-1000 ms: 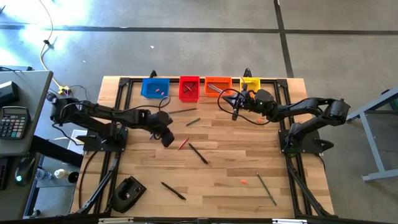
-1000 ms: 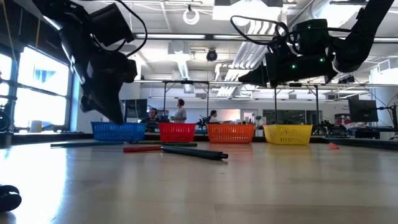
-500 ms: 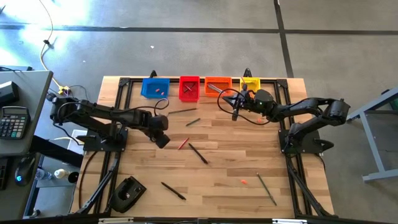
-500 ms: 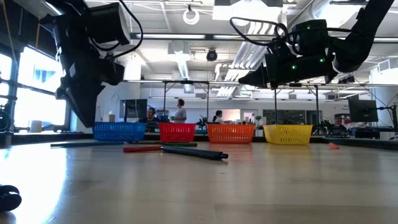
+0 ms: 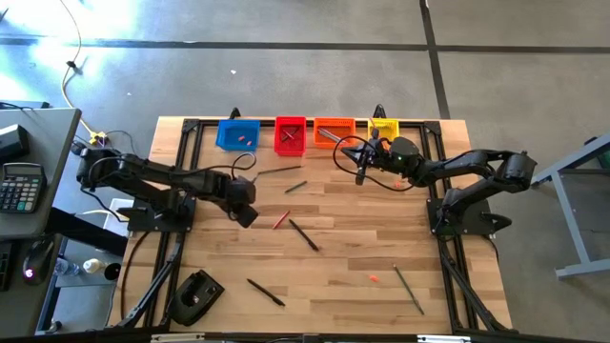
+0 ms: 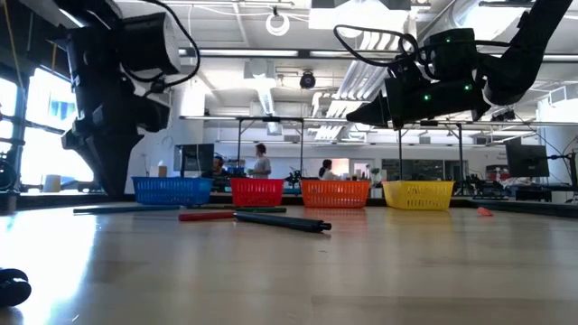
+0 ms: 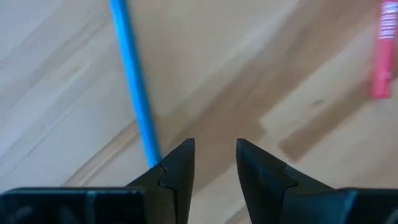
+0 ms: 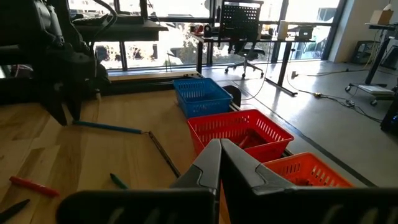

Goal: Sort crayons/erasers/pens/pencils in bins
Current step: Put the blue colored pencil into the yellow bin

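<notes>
My left gripper (image 5: 248,215) (image 7: 214,146) stands open over bare wood at the table's left-centre, with nothing between its fingers. A blue stick (image 7: 134,81) (image 8: 109,127) lies flat on the table beside it, outside the gap, one end hidden behind a finger. A red stick (image 5: 279,219) (image 7: 380,59) lies just to its right. My right gripper (image 5: 360,173) (image 8: 219,146) hangs shut and empty above the table near the bins. Blue (image 5: 236,134), red (image 5: 290,135), orange (image 5: 334,131) and yellow (image 5: 383,129) bins stand in a row at the far edge. An eraser (image 5: 374,278) lies at the near right.
Loose sticks lie about the table: a thin one (image 5: 278,170), a green one (image 5: 295,187), dark pens (image 5: 305,234) (image 5: 265,292) and a greyish pencil (image 5: 410,289). A black device (image 5: 195,295) sits at the near left corner. People show in the room beyond.
My left gripper has moved toward the table's left edge, away from the red stick. The sticks on the table lie where they were.
</notes>
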Controlling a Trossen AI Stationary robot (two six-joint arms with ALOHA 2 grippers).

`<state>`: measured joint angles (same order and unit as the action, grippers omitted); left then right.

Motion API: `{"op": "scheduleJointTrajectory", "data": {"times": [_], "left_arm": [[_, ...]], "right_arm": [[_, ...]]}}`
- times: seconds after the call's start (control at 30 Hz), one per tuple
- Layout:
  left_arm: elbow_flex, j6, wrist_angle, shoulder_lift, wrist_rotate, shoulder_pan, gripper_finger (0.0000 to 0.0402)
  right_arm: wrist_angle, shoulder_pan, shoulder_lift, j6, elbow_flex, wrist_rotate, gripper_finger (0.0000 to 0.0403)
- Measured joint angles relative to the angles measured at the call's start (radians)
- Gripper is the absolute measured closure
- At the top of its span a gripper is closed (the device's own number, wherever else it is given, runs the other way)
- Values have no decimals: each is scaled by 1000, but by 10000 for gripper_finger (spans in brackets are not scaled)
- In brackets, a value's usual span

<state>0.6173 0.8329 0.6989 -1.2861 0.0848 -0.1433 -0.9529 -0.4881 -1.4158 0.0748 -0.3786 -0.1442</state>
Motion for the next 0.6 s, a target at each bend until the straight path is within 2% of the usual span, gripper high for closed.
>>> {"op": "scheduleJointTrajectory", "data": {"times": [0.2, 0.6], "left_arm": [[-10, 7, 69, 0, 81, -32, 286], [-10, -99, 64, 0, 82, -75, 286]], "right_arm": [[0, 0, 0, 0, 0, -1, 403], [0, 0, 0, 1, 0, -5, 403]]}}
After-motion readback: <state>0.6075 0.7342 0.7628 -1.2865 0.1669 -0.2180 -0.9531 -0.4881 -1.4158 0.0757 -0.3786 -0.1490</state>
